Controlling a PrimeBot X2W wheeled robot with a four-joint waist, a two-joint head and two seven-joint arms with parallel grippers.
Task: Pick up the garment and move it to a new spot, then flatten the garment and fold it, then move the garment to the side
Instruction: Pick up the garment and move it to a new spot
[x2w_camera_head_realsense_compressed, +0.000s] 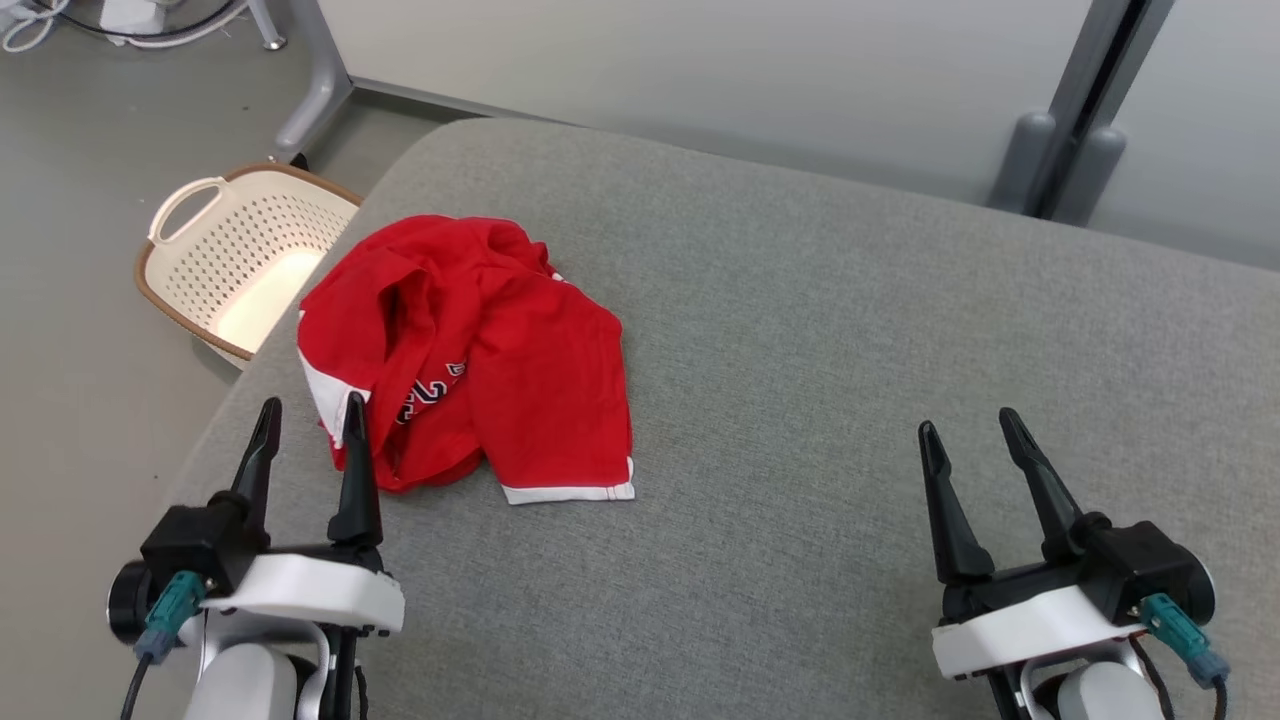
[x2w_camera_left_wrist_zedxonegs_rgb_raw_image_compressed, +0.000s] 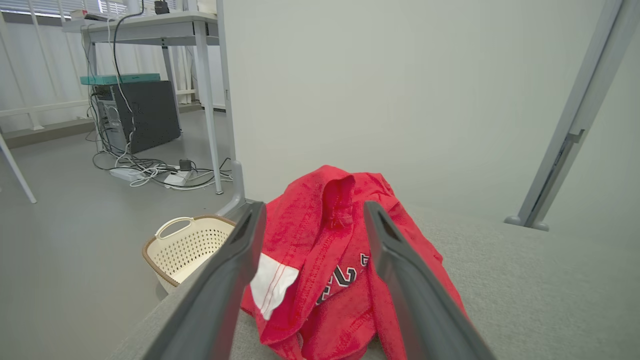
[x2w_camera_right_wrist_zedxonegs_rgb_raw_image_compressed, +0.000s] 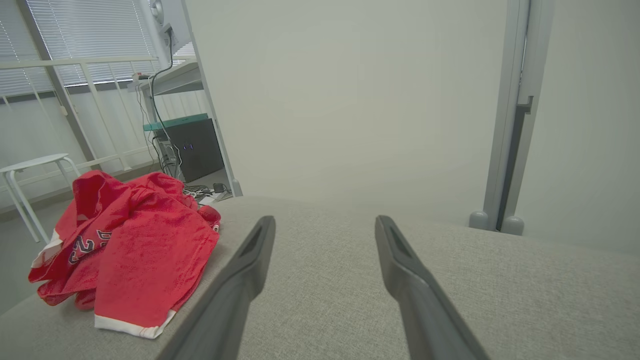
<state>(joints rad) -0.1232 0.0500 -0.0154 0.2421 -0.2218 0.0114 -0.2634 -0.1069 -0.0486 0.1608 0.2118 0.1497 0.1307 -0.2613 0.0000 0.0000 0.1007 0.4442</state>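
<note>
The garment (x2w_camera_head_realsense_compressed: 475, 350) is a red jersey with white trim and dark numerals, lying crumpled on the left part of the grey padded table (x2w_camera_head_realsense_compressed: 820, 330). My left gripper (x2w_camera_head_realsense_compressed: 310, 412) stands open at the lower left, its fingertips just short of the jersey's near edge with nothing between them. Looking along those fingers, the garment (x2w_camera_left_wrist_zedxonegs_rgb_raw_image_compressed: 325, 260) lies right ahead of the left gripper (x2w_camera_left_wrist_zedxonegs_rgb_raw_image_compressed: 312, 209). My right gripper (x2w_camera_head_realsense_compressed: 968, 425) is open at the lower right over bare table, far from the cloth. From its wrist, the garment (x2w_camera_right_wrist_zedxonegs_rgb_raw_image_compressed: 130, 240) lies well left of the right gripper (x2w_camera_right_wrist_zedxonegs_rgb_raw_image_compressed: 325, 222).
A cream perforated laundry basket (x2w_camera_head_realsense_compressed: 235, 260) stands on the floor beyond the table's left edge, also seen as the basket (x2w_camera_left_wrist_zedxonegs_rgb_raw_image_compressed: 187, 245). Grey partition posts (x2w_camera_head_realsense_compressed: 1070, 150) rise behind the table. A desk with a computer tower (x2w_camera_left_wrist_zedxonegs_rgb_raw_image_compressed: 142, 112) and cables is further left.
</note>
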